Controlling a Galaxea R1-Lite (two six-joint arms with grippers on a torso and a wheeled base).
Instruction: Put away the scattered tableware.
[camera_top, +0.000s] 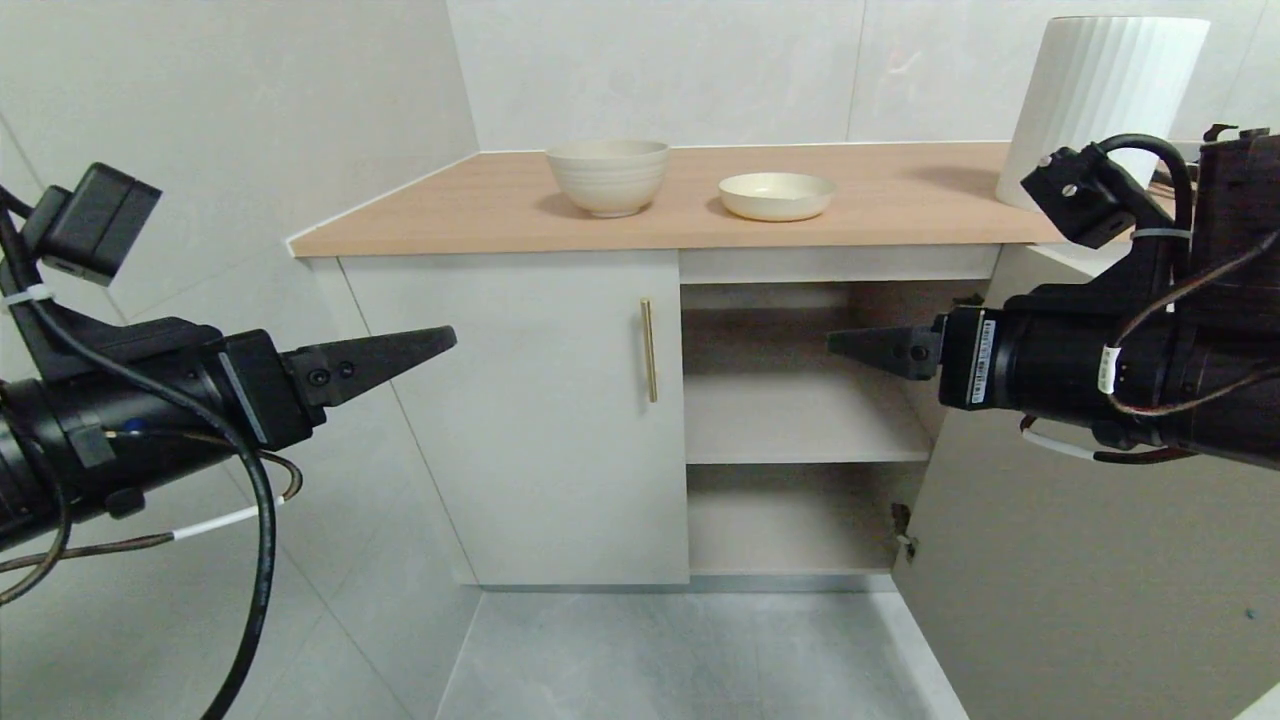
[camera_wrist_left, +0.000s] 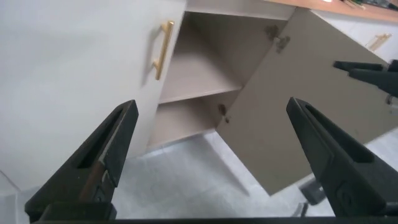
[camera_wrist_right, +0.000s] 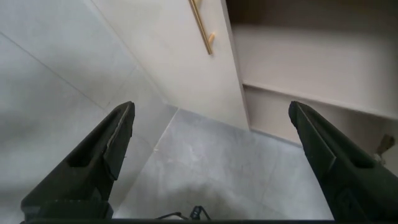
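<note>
Sitting upper centre on the counter (camera_top: 900, 205), bowl (camera_top: 608, 177) beside dish (camera_top: 777, 195), left gripper (camera_top: 438, 345) mid-left spread wide, right gripper (camera_top: 840, 346) mid-right likewise.

A bowl (camera_top: 608, 177) and shallow dish (camera_top: 777, 196) are set apart toward the counter's (camera_top: 470, 215) front edge. One cabinet door (camera_top: 1050, 570) is swung open.

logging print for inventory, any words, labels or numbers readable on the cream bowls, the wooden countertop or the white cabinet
No text here can be read.
White sticker on the right arm's black wrist: print too small to read.
Cream ribbed bowl, shallow cream dish, white ribbed container, wooden countertop, white cabinet door: no print visible.
</note>
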